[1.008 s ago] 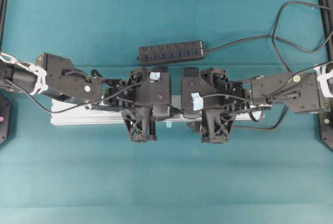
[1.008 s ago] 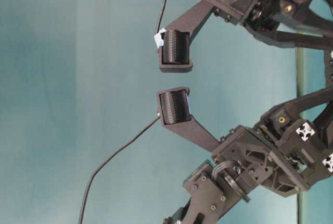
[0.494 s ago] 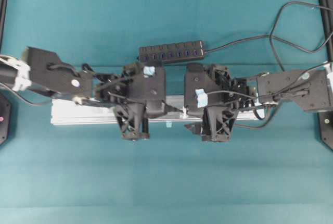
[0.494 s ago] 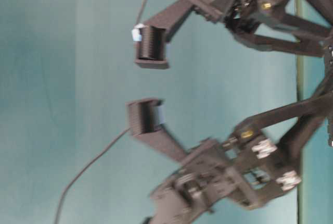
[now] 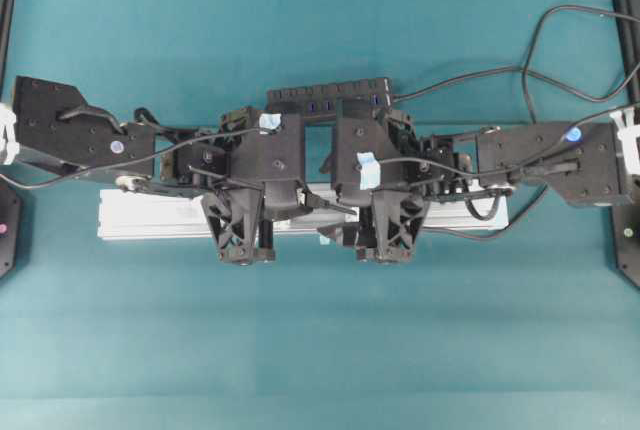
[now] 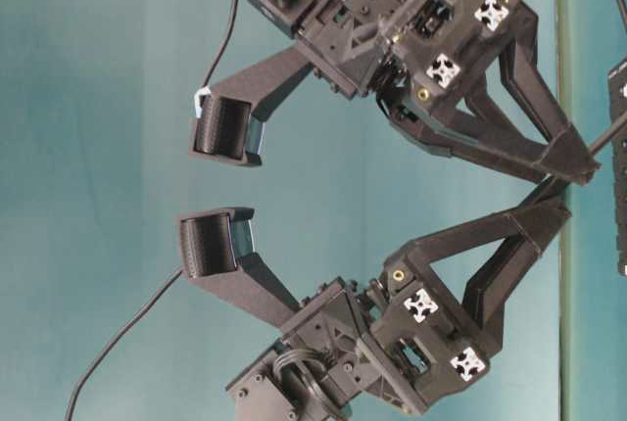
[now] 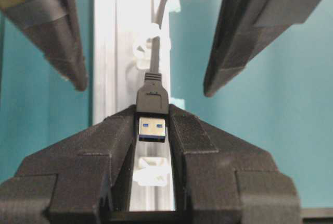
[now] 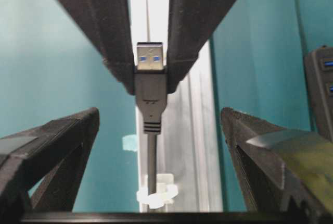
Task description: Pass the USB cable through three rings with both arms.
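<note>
both arms meet mid-frame in the overhead view over a silver rail (image 5: 150,215) on the teal surface (image 5: 320,350). left gripper (image 7: 152,130) has its fingers (image 7: 197,146) clamped on the usb plug (image 7: 152,122), lower centre of the left wrist view, metal tip with blue insert pointing at the camera. the cable (image 7: 156,52) runs up from the plug through a white ring (image 7: 148,47) on the rail, upper centre of that view; a second ring (image 7: 151,172) sits below the plug between the fingers. right gripper (image 8: 156,156) has its fingers (image 8: 57,140) wide apart, holding nothing, one at each lower corner of the right wrist view, flanking the cable on either side without touching it. in that view the plug sits at upper centre pinched by the left fingers, cable dropping down through a ring (image 8: 156,195) at bottom centre. black hub (image 5: 330,100) lies just above the arms in the overhead view, partly hidden. table-level view shows both grippers facing each other, fingertips meeting at the right.
</note>
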Robot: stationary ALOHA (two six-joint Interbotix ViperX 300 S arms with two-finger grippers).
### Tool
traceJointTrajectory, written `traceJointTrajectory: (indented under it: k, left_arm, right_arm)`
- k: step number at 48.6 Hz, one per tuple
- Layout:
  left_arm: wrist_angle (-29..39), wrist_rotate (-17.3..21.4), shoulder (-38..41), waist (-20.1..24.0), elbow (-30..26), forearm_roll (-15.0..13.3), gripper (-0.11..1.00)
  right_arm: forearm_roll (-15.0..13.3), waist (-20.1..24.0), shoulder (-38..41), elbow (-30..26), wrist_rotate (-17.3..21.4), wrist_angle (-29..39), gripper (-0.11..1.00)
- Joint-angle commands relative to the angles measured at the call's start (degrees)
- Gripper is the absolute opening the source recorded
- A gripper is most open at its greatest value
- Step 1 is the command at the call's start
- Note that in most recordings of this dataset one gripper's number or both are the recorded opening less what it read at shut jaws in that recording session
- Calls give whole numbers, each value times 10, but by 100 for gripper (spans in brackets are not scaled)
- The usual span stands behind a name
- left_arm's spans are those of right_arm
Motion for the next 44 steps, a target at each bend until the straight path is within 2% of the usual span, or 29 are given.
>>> traceJointTrajectory:
  k: [1,11,17,22,32,44]
  left_arm:
    - [-4,0,-15,-1,-4,1,21]
    - [-3,0,-15,-2,-4,1,21]
    - [-2,-1,-15,-1,-3,1,21]
    - [0,-6,-16,2,-1,1,21]
    - [0,-8,-16,6,0,1,21]
    - [-1,-16,-25,12,17,1,21]
  right_arm:
    - [-1,3,0,-10,2,-3,61]
    - [-1,9,8,-11,1,-3,13]
    - [-1,9,7,-10,1,-5,-3]
    - [-1,7,8,-11,0,-5,-8]
    - [-1,5,13,-22,-1,9,-8]
    - [-1,6,34,-40,-4,59,-8]
